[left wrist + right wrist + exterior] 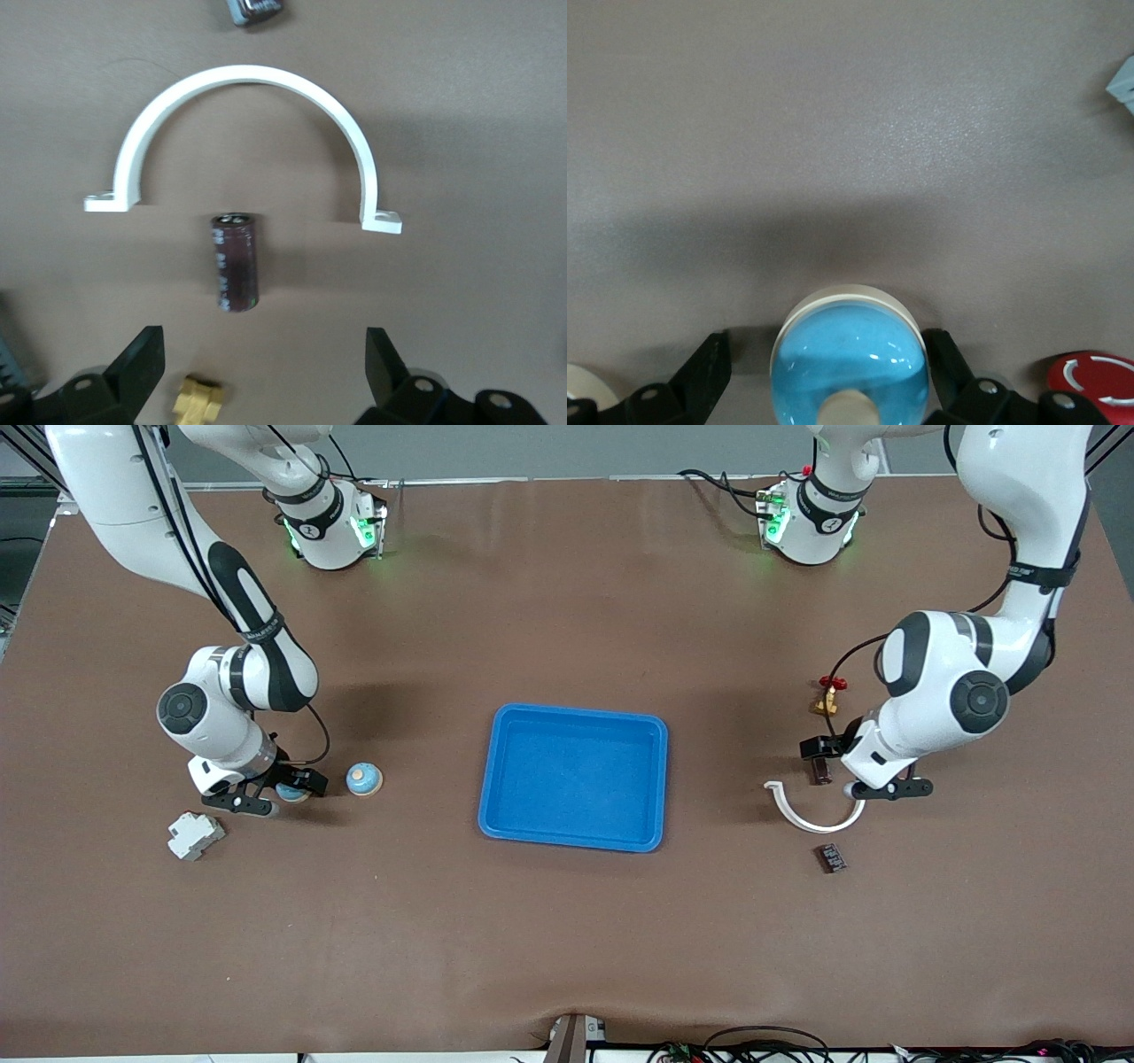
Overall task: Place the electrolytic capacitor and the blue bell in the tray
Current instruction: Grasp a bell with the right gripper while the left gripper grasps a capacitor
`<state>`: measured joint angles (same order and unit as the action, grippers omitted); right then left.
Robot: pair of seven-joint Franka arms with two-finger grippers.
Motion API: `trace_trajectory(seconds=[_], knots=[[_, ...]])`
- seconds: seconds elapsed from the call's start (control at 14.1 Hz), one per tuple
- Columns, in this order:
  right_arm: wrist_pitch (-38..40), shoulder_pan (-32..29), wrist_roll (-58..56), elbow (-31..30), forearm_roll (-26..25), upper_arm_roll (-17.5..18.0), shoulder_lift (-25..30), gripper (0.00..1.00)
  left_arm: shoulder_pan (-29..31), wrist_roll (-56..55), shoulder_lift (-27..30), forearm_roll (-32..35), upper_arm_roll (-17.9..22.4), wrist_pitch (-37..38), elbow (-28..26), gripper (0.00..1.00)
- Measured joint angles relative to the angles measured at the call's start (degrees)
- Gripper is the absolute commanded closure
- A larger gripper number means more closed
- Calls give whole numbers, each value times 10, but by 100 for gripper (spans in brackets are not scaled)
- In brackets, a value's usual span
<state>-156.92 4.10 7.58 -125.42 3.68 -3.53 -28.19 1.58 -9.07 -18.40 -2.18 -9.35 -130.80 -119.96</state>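
Note:
The bright blue tray [574,779] lies empty at the table's middle. The blue bell [291,791], a blue dome on a white base with a cream knob [849,367], sits on the table at the right arm's end. My right gripper [276,791] is down at it, open, one finger on each side [824,372]. The electrolytic capacitor [822,771], a dark cylinder, lies flat at the left arm's end. My left gripper [852,769] is open and empty well above the table; the capacitor [235,263] lies just ahead of its fingertips [264,363], not between them.
A white half-ring clamp [811,810] [244,133] curves round the capacitor. A brass valve with a red handle [828,695] [197,400] and a small dark part [831,857] lie nearby. A second blue dome with a tan top [364,779] and a grey-white block [196,835] flank the bell.

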Motion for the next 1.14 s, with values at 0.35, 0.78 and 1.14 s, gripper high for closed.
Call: trace_trajectory(seconds=[0.35, 0.78, 1.14], knots=[[17, 2, 1, 4, 0, 0, 7, 100, 1, -1, -29, 20, 2, -27, -7, 0], [240, 5, 99, 56, 2, 44, 94, 100, 7, -1, -54, 33, 5, -43, -8, 0], [277, 20, 373, 89, 3, 178, 143, 100, 7, -1, -74, 33, 6, -52, -7, 0]])
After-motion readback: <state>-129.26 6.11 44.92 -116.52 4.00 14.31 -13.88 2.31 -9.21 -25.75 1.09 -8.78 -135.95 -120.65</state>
